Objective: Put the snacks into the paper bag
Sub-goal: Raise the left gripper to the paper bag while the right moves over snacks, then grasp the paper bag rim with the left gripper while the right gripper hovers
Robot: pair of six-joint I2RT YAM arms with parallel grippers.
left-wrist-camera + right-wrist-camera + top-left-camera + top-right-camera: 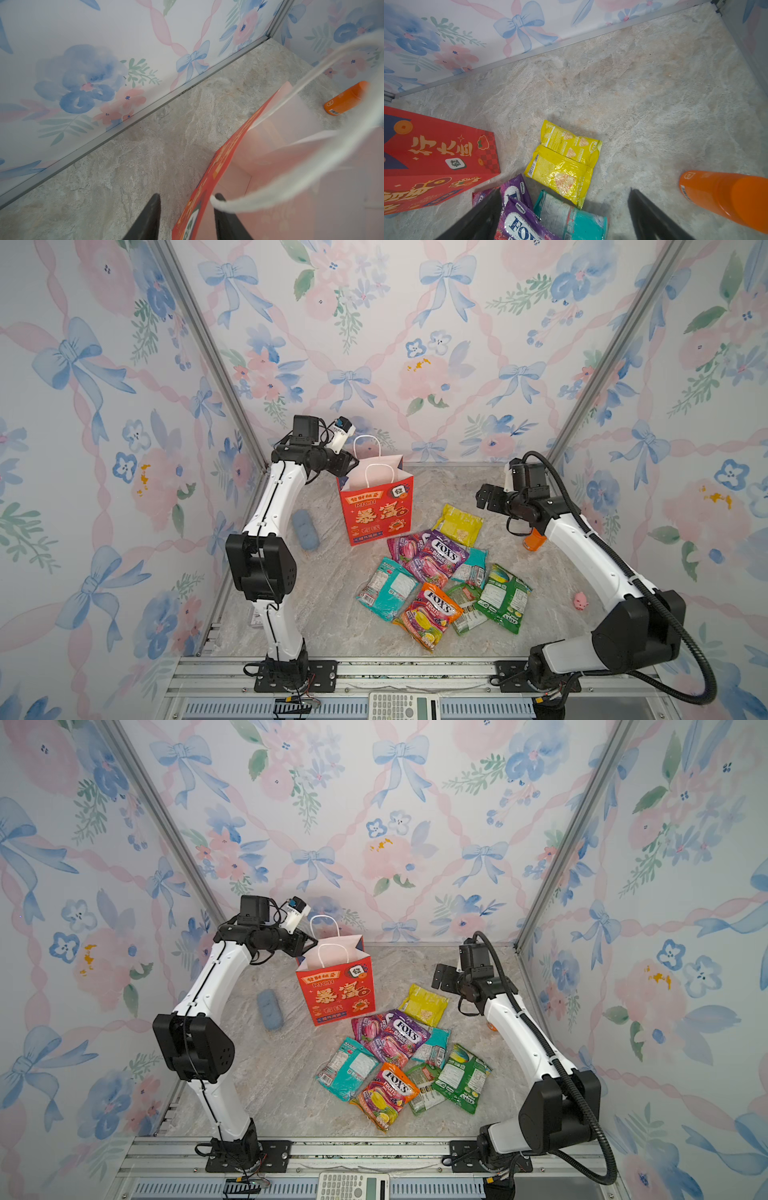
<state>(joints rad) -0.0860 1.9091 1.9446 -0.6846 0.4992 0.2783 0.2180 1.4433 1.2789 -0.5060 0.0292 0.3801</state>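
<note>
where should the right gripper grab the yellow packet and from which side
On the yellow packet, likely the end seam nearest the back wall, from above with the open right gripper: it lies flat and that end is clear of the pile.

Pale walls (415, 344) papered with blue bows, pink ribbons and flowers rise behind and beside the marbled grey bench (332, 614); aluminium posts (208, 344) mark its back corners.

Robot test booth, lab type. Three flat wall panels (374, 344) papered with bows and flowers meet at bare aluminium posts (210, 348) and box in a marble-look bench (332, 614). Two robot arms (272, 497) are bolted to a metal rail (415, 672) along the front edge, with a calculator (401, 705) lying just below.
</note>
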